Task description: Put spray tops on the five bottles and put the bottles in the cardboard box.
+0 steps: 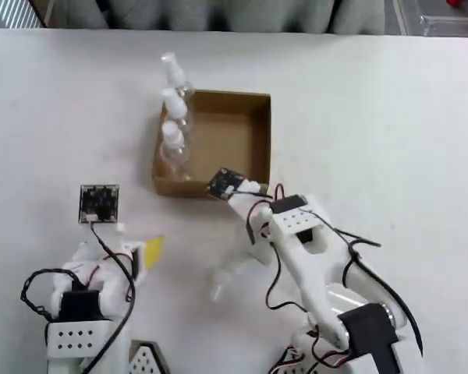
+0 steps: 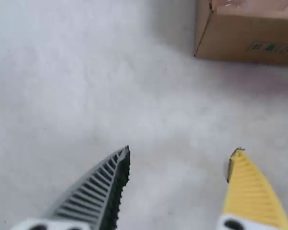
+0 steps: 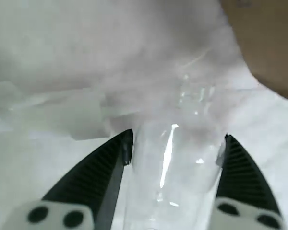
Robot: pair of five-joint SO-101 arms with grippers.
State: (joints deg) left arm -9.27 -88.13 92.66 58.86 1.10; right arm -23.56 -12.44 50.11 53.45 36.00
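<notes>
Right end effector (image 3: 176, 142): clamped on bottle (image 3: 182, 167) lying on counter (image 3: 33, 182).
Left end effector (image 2: 182, 154): apart above counter, box (image 2: 245, 40) ahead.

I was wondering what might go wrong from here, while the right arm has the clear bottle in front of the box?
1. The right hand grips the clear plastic bottle across its smooth body, so it might slip or swivel when lifted.
2. The near wall of the brown cardboard box is close ahead, and the bottle may catch on it.
3. Three spray-topped bottles crowd the box's left wall, so a careless drop could topple them.
</notes>
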